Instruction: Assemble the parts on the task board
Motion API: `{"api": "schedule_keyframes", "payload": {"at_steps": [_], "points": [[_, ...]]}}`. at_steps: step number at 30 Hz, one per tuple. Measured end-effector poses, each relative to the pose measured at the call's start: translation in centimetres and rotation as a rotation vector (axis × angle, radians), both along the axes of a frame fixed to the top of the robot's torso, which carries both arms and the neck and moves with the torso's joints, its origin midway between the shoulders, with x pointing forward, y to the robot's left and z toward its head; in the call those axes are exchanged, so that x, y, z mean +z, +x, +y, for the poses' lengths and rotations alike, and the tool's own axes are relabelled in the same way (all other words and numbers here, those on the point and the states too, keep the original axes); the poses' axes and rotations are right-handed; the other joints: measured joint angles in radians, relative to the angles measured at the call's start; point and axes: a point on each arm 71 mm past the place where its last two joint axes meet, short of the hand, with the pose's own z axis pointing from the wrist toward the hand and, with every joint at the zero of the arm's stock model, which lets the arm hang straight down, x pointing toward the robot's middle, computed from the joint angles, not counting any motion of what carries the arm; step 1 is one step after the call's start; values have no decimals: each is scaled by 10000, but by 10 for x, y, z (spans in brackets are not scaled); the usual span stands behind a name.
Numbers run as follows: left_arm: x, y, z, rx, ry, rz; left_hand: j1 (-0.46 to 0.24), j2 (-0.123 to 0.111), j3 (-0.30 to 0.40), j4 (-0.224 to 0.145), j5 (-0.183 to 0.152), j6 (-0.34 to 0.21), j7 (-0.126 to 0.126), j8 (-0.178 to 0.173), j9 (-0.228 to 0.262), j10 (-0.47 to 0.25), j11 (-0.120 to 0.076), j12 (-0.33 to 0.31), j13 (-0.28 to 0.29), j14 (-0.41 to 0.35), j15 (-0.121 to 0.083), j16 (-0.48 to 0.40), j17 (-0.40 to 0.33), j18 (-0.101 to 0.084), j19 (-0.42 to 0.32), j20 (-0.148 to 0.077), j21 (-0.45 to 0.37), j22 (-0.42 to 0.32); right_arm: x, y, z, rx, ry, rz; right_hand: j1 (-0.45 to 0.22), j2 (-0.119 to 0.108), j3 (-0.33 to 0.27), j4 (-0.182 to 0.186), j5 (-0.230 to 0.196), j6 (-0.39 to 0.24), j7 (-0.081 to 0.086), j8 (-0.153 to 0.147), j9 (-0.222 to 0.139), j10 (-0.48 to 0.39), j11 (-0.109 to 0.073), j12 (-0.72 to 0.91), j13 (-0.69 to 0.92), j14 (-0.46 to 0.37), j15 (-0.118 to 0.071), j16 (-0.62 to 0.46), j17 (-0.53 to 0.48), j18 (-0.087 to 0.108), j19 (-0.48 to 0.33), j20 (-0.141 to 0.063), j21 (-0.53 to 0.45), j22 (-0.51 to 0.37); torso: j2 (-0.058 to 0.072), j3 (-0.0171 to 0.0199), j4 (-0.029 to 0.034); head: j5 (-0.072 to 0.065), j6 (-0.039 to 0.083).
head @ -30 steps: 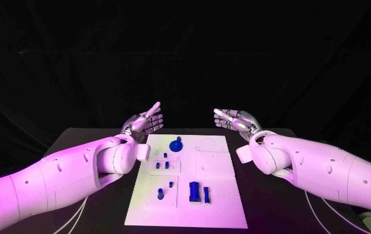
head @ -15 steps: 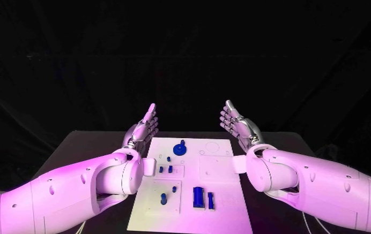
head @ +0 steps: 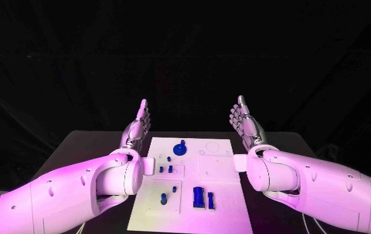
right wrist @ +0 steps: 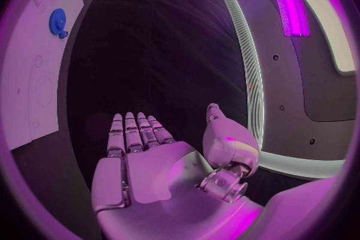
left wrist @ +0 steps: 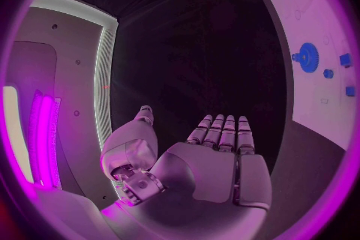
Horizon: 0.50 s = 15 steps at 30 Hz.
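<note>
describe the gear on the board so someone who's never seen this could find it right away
Start at the white task board in the middle of the black table, between the two raised hands. Go to its far end, left of centre: the gear lies there. It is the one round, toothed blue part; the other blue parts nearer the robot are small blocks, pegs and upright bars.
</note>
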Motion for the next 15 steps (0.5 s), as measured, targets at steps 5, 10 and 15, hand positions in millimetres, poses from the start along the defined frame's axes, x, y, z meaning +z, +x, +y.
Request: {"api": "schedule_keyframes", "payload": {"at_steps": [5,10,15], "points": [[0,0,0,49,40,-42,-520,-2,0,0,0,-287,3,0,1,-306,-24,0,0,-285,-6,0,1,-1,-252,-41,0,0,0,0,-1,-73,-2,-1,-493,-8,0,0,0,-341,-13,-37,0,-371,-16,0,1,-367,-18,0,1,1,-286,-66,0,-268,0,0,0,-1,0],[0,0,1,71,61,-66,-905,4,0,0,0,-500,-1,0,2,-536,-35,0,1,-490,-32,0,1,0,-445,-79,0,1,0,0,-1,-114,-2,1,-868,-23,0,0,0,-562,-22,-38,1,-641,-9,0,1,-651,-12,0,-4,-36,-452,-96,0,-371,0,0,0,-1,1],[1,0,1,83,71,-80,-1217,-9,0,0,1,-824,1,0,0,-766,-31,0,2,-851,-21,0,2,0,-950,-85,0,1,0,0,-1,-137,-3,-2,-1161,-19,0,0,0,-766,-16,-38,2,-844,-25,1,2,-851,-3,0,-8,-152,-917,-88,1,-411,0,-1,0,-1,1]]}}
